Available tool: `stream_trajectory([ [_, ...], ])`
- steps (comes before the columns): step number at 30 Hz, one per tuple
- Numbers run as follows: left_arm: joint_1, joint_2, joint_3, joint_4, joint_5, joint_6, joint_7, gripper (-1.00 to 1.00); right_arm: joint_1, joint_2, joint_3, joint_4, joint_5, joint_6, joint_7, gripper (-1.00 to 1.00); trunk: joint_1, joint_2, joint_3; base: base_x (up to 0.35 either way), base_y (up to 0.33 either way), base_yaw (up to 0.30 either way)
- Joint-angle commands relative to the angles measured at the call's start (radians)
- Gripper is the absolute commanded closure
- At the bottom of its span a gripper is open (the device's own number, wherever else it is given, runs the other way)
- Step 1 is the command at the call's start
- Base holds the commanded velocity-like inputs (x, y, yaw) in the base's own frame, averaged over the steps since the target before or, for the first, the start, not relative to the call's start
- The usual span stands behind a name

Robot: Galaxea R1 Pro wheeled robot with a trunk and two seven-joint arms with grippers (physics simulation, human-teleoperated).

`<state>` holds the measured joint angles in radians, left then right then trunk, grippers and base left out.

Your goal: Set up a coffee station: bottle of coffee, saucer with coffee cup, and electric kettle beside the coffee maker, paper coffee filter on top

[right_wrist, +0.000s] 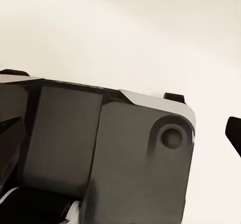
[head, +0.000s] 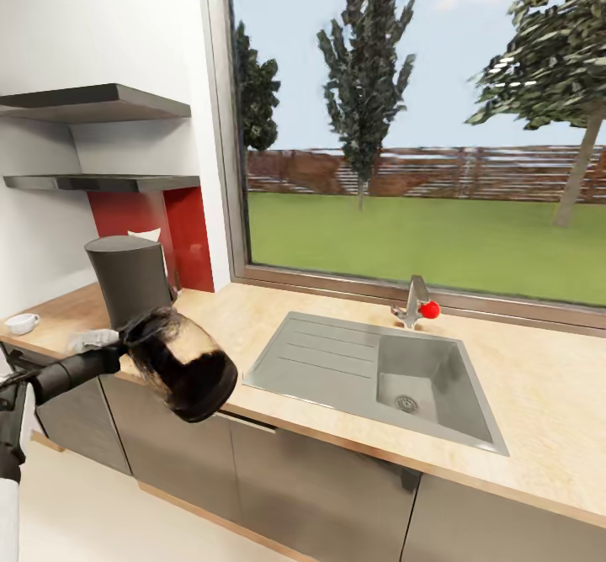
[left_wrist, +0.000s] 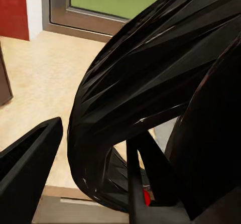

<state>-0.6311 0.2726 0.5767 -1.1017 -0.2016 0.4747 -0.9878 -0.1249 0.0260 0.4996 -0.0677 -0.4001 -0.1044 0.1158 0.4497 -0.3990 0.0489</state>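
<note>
In the head view you carry the kettle [head: 181, 364] at lower left, tipped far over on its side, its black base toward the lower right of the frame and its glass body toward your left arm. It hangs at the front edge of the bench [head: 522, 377], just below and in front of the coffee maker [head: 130, 280], which stands upright at the left of the frame. Your left gripper [head: 126, 347] meets the kettle at its left end, so the jaws look clenched on the kettle's handle or lid end, though the contact itself is hard to make out. A white cup [head: 21, 323] sits at the far left edge of the bench, and the pale thing beside the arm looks to be part of your left gripper. Two dark shelves [head: 101, 182] hang at upper left; the sink [head: 379, 373] lies mid-frame.

In the left wrist view the kettle's black loop and body crowd the frame, a dark finger [left_wrist: 30, 163] at lower left and another running up at centre, with the bench beyond.

The right wrist view gives you pale floor or wall and a dark grey robot part; you cannot tell how those jaws stand.

Judge the kettle heavy, rigid, smooth and breakable: keep hold of the stiff handle, and right it before setting it down.
</note>
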Motion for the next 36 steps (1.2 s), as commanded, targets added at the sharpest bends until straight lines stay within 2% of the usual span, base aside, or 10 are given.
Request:
stream_trajectory([
  [1,-0.004,-0.007,-0.056,-0.007,0.000,0.010,0.023,1.00,0.000,0.000,0.009,0.002,-0.013,-0.005,0.004,-1.00,0.000,-0.001,0.000,0.000,0.000,0.000],
  [2,-0.005,-0.009,-0.070,-0.009,0.001,0.011,0.027,1.00,-0.001,0.000,0.009,0.003,-0.013,-0.005,0.004,-1.00,0.000,-0.001,0.000,0.000,0.000,0.000],
  [3,-0.032,-0.050,-0.099,-0.060,-0.002,0.013,0.103,1.00,-0.001,0.000,0.011,0.005,-0.013,-0.006,0.004,-1.00,0.000,-0.001,0.000,0.000,0.000,0.000],
  [5,-0.049,-0.067,-0.140,-0.084,-0.004,0.018,0.183,1.00,-0.001,0.000,0.012,0.007,-0.012,-0.006,0.004,-1.00,0.000,-0.001,0.000,0.000,0.000,0.000],
  [10,-0.059,-0.076,-0.334,-0.130,-0.006,0.054,0.426,1.00,-0.001,0.000,0.013,0.011,-0.010,-0.006,0.005,-1.00,0.000,-0.001,0.000,0.000,0.000,0.000],
  [15,-0.106,-0.066,-0.374,-0.137,-0.013,0.161,0.487,1.00,-0.001,0.000,0.013,0.011,-0.010,-0.006,0.006,-1.00,0.000,-0.001,0.000,0.000,0.000,0.000],
  [16,-0.116,-0.061,-0.398,-0.138,-0.045,0.174,0.491,1.00,0.000,0.000,0.013,0.011,-0.010,-0.006,0.007,-1.00,0.000,-0.001,0.000,0.000,0.000,0.000],
  [21,-0.119,-0.059,-0.412,-0.130,-0.182,0.184,0.492,1.00,0.000,0.001,0.013,0.011,-0.010,-0.006,0.008,-1.00,0.000,-0.001,0.000,0.000,0.000,-0.026],
  [26,-0.111,-0.057,-0.410,-0.121,-0.192,0.185,0.487,1.00,0.000,0.000,0.013,0.011,-0.011,-0.005,0.008,-1.00,0.000,-0.001,0.000,0.000,0.000,-0.238],
  [36,-0.106,0.018,-0.405,-0.099,-0.196,0.218,0.483,1.00,0.000,0.001,0.013,0.012,-0.011,-0.005,0.008,-1.00,0.000,-0.001,0.000,0.056,0.026,-0.018],
])
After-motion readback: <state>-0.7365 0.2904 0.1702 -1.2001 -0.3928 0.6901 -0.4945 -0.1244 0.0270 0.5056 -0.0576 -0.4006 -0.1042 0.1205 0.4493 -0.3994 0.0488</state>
